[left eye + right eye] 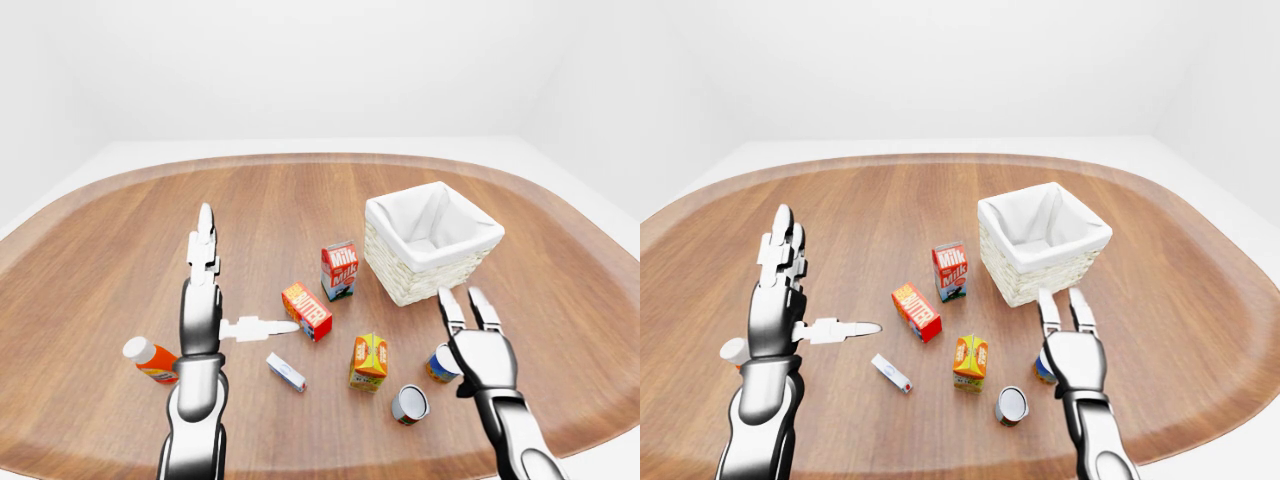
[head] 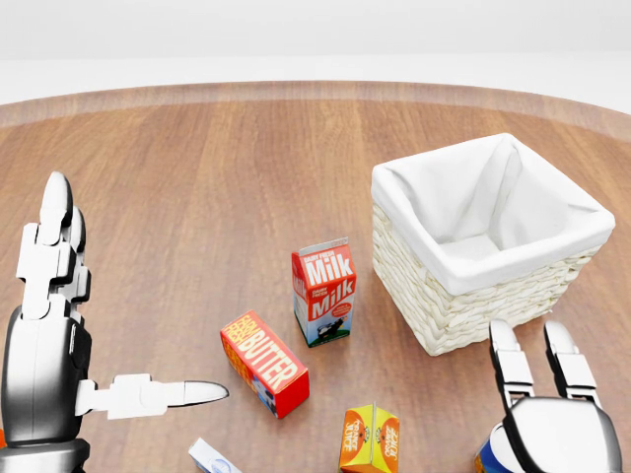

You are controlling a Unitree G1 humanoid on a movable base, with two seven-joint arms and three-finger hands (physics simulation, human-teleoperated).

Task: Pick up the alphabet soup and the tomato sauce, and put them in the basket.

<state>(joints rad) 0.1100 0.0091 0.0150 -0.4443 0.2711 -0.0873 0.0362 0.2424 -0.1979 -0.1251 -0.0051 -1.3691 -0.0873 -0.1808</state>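
The white-lined wicker basket sits upright with only its cloth lining inside. Right hand, fingers spread, hovers over a blue-labelled can. Left hand is splayed wide, holding nothing.
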